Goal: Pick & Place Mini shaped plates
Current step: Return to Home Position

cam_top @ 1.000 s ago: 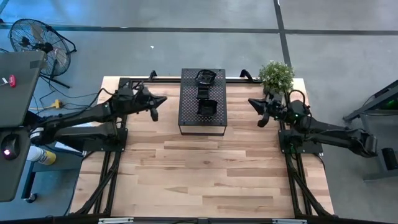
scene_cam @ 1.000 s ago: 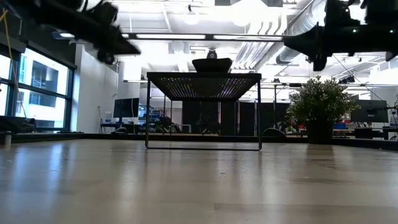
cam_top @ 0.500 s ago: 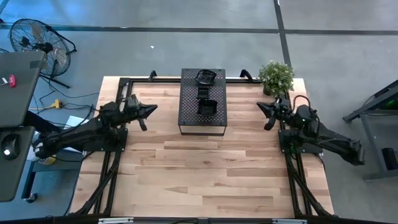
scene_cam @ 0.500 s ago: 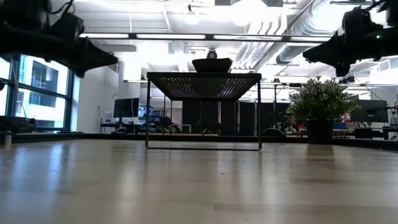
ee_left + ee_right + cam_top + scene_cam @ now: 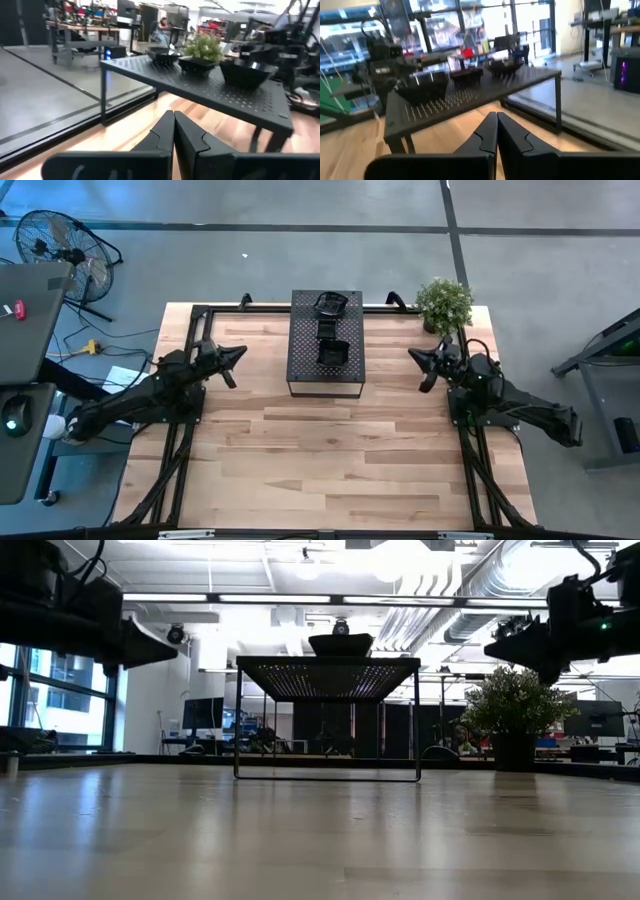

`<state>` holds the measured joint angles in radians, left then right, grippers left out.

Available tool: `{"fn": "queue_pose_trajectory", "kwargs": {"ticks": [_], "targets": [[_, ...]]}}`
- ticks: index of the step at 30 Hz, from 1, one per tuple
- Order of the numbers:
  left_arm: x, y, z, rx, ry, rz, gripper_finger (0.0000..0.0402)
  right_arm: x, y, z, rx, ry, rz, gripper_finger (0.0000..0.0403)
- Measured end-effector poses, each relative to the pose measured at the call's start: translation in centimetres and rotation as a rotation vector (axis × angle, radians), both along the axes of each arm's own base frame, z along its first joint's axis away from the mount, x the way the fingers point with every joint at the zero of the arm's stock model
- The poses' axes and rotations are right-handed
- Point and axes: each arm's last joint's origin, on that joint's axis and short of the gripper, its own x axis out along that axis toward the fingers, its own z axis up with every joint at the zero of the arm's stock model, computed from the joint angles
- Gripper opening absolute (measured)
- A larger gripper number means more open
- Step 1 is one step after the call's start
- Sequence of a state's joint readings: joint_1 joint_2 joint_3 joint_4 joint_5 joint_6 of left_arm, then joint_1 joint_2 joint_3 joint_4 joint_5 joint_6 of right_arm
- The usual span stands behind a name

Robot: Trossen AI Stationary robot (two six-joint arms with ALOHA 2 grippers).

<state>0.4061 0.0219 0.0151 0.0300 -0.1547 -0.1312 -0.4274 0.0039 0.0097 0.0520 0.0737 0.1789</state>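
Mini shaped plates (image 5: 330,328): glossy black dishes in three stacks, set in a row along the top of the perforated black shelf (image 5: 305,375) at the far middle of the table (image 5: 320,460). Left gripper (image 5: 241,351): empty, fingers pressed together, held above the table's left side, pointing at the shelf. Right gripper (image 5: 412,356): empty, fingers likewise closed, above the right side near the potted plant (image 5: 444,302), facing the shelf.

Plates (image 5: 331,327): glossy black. Shelf (image 5: 303,365): matte black, dotted with perforations. Table (image 5: 320,450): pale wood, plank pattern, darker streaks. Plant (image 5: 444,300): green. Pot (image 5: 513,752): black. Floor (image 5: 300,250): grey, dark lines. Fan (image 5: 60,242): black wire.
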Motion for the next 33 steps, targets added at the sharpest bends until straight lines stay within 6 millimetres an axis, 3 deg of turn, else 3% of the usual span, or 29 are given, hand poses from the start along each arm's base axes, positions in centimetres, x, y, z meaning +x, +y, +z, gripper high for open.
{"fn": "queue_pose_trajectory", "kwargs": {"ticks": [33], "targets": [[0.07, 0.01, -0.11, -0.007, 0.006, -0.006, 0.0001, 0.02, -0.08, -0.22, 0.030, 0.011, -0.020, 0.0012]]}}
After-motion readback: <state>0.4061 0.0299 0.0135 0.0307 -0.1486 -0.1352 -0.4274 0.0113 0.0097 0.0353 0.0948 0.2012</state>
